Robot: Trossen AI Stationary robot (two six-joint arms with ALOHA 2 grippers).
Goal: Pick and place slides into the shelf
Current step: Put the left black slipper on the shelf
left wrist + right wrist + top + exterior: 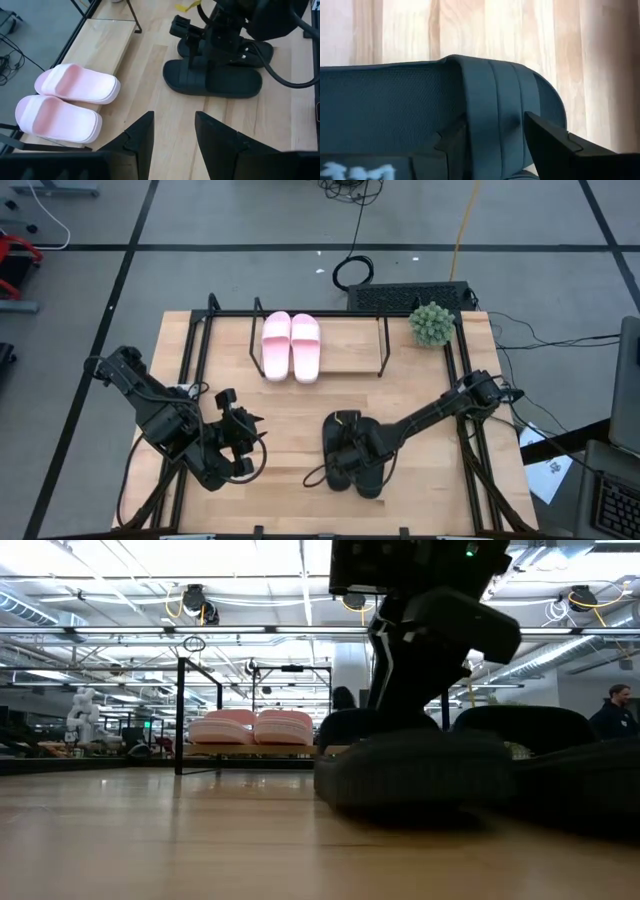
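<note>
From above, the worktop [300,410] has open wood between the shelf [345,350] at the far edge and the black slides [352,452] near the front. The pink slides [291,346] sit side by side on the shelf's left part; the board to their right is bare. A small plant [432,324] stands at the far right corner. The left hand [240,442] hangs over the near left, fingers spread. The right hand [345,442] is down on the black pair.

At table height, the black slides [415,768] fill the near right, the pink slides [253,727] far behind.

From the left wrist, spread fingers [142,135] frame bare wood.

From the right wrist, the fingers [555,142] straddle a black strap [495,115].
</note>
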